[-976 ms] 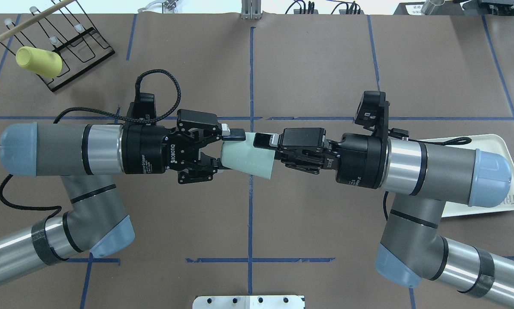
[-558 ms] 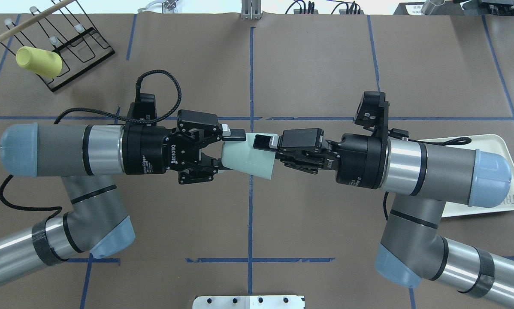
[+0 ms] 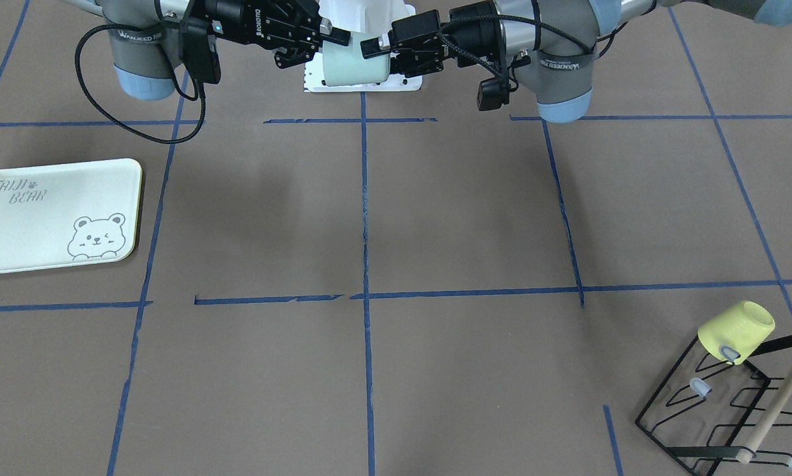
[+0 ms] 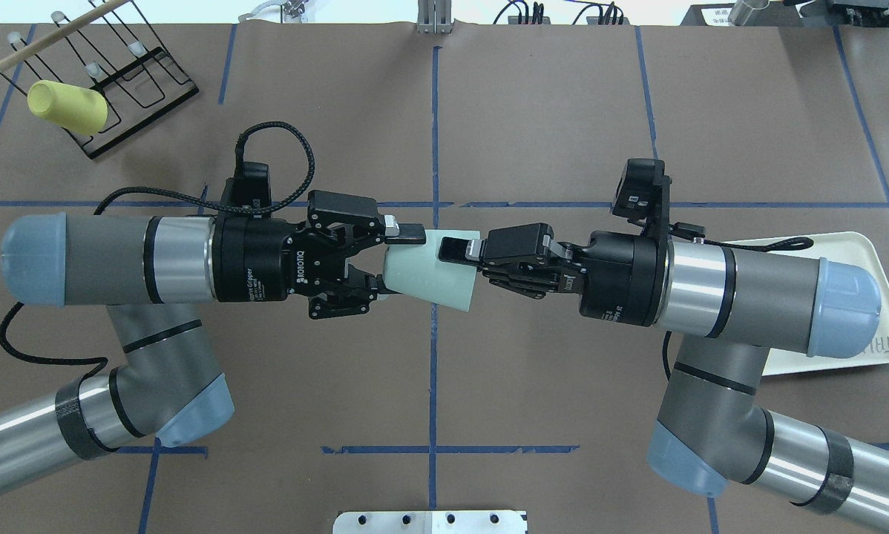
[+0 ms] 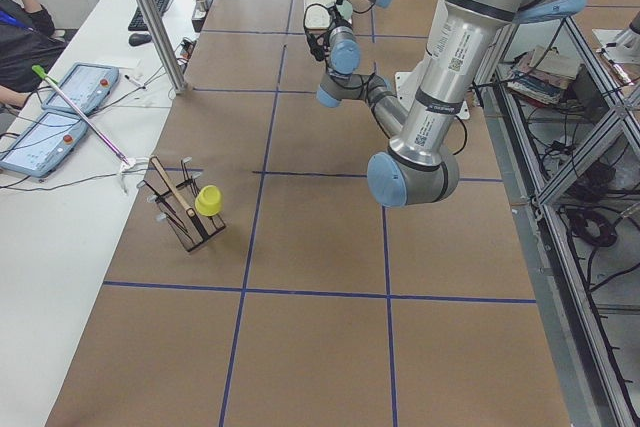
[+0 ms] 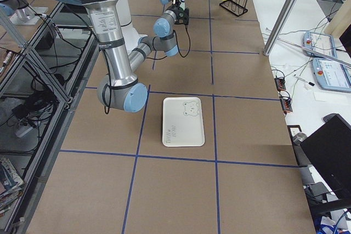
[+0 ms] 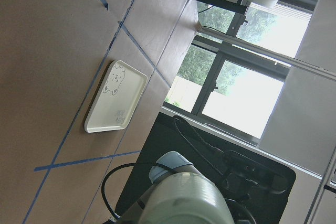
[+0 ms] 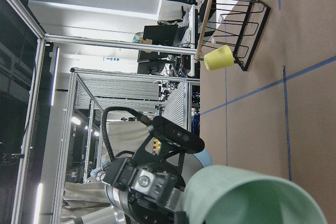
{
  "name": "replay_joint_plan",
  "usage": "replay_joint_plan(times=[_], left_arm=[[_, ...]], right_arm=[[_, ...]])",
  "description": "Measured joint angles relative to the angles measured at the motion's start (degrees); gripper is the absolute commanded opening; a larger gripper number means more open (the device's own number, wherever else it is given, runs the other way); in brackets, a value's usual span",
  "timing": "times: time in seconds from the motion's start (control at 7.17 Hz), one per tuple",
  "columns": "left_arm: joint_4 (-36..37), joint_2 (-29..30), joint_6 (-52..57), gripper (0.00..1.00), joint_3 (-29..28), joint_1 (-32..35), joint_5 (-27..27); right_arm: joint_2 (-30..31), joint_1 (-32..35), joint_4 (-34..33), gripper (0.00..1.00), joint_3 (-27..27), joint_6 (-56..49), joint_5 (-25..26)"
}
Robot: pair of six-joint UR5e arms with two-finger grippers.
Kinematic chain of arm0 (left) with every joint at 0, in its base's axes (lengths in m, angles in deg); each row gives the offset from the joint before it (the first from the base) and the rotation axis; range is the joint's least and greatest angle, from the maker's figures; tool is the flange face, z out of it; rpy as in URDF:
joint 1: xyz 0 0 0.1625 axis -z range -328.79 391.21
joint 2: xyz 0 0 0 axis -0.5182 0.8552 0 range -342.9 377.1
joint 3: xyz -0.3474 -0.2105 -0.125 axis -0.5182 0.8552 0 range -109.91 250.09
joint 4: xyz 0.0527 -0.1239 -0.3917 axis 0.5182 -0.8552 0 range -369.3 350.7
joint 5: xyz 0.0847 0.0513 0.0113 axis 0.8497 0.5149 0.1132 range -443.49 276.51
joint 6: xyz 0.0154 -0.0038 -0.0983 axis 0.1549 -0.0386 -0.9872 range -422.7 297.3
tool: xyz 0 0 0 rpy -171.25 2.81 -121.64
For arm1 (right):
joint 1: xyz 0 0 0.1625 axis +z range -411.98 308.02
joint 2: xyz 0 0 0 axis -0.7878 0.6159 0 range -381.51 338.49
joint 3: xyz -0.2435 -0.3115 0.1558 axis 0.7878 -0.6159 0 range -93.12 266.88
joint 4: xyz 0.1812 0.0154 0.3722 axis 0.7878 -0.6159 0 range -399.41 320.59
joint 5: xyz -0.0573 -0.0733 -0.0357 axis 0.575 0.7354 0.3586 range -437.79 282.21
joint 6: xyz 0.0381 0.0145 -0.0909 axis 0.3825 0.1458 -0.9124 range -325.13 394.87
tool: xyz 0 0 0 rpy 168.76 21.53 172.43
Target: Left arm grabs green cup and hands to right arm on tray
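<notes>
Green cup [image 4: 430, 271]: aloft above the tabletop, well apart from the tray [image 4: 853, 243]; lying level, long axis aimed at the tray, mouth on the tray side.
Left gripper [image 4: 389, 259]: pinching the narrow base, the end away from the tray.
Right gripper [image 4: 456, 256]: between cup and tray, apparently nipped onto the rim wall; second finger hidden.
Coming move: likely left release, then carry trayward by the nearer right arm.

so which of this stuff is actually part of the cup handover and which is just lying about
Part of the job:
- green cup, held in the air by the left gripper, with the right gripper at its rim
- tray, nothing on it, on the right arm's side

Just lying about:
- yellow cup, hung on the wire rack
- wooden stick on that rack
</notes>
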Motion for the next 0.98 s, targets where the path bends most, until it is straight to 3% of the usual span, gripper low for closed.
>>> replay_joint_plan(times=[0.56,0.98], left_arm=[[1.3,-0.1,0.4,1.00,-0.9,0.8,2.7],[13.0,1.3,1.1,1.00,-1.5,2.6,11.0]], right_arm=[[0.0,0.1,0.1,0.00,0.2,-0.2,-0.1],[0.4,0.4,-1.3,0.00,0.1,-0.2,-0.2]])
